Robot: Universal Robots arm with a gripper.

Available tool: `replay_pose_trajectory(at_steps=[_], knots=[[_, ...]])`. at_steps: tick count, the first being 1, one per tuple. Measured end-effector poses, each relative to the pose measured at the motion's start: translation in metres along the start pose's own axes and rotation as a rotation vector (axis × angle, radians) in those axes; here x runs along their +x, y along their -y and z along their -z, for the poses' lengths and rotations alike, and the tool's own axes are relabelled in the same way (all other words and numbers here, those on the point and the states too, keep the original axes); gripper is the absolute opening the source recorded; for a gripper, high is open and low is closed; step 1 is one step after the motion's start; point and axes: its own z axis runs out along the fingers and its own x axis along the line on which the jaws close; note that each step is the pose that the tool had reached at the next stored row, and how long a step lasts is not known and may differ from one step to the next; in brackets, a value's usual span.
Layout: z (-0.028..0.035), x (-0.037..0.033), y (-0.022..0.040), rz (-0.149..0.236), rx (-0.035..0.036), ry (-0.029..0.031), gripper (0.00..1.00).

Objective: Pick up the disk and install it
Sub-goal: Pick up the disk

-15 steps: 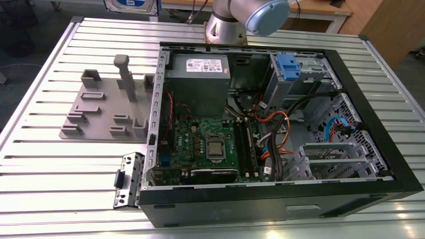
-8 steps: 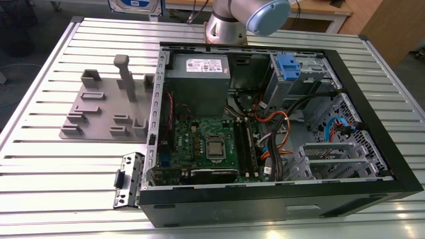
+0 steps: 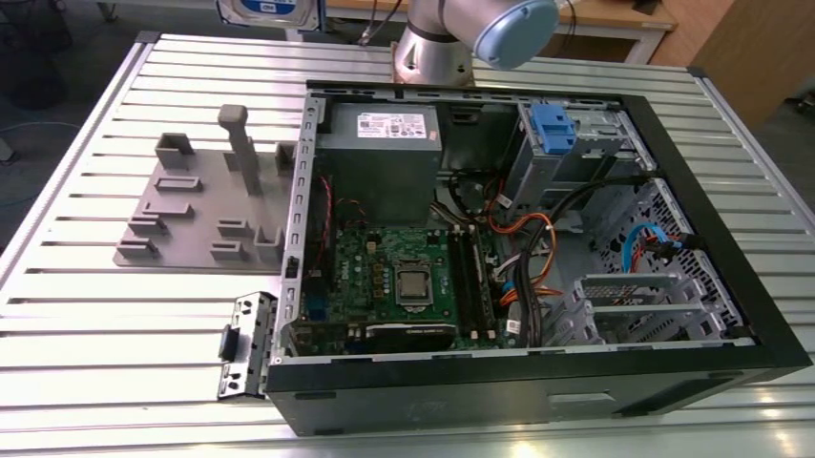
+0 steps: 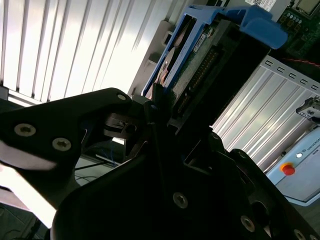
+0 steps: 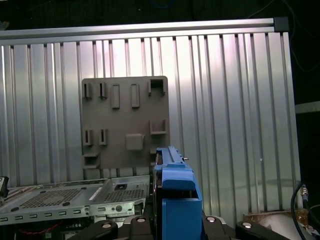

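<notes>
The disk (image 4: pixel 197 60) is a flat drive framed by a bright blue plastic bracket (image 4: pixel 260 25). In both wrist views it stands on edge between the black fingers of my gripper (image 4: pixel 160 117), which is shut on it. The first wrist view looks along the bracket's top edge (image 5: pixel 175 192), with the gripper (image 5: pixel 172 225) clamped on both sides of the disk. In the exterior view the disk (image 3: pixel 263 11) hangs high over the table's far edge, to the left of the arm (image 3: pixel 440 48) in that view.
The open computer case (image 3: pixel 713 248) lies on the slatted aluminium table (image 3: pixel 102 324). It holds a grey power supply (image 3: pixel 378 134), a green motherboard (image 3: pixel 395 277) and a metal drive cage with a blue latch (image 3: pixel 551 124). A grey fixture plate (image 3: pixel 204 210) lies beside the case.
</notes>
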Motion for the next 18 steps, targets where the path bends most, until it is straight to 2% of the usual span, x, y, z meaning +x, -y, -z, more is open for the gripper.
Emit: replay_pose_trajectory(at_steps=[18], knots=[[0.0003, 0.0019, 0.0211, 0.000, 0.0000, 0.0000, 0.36]])
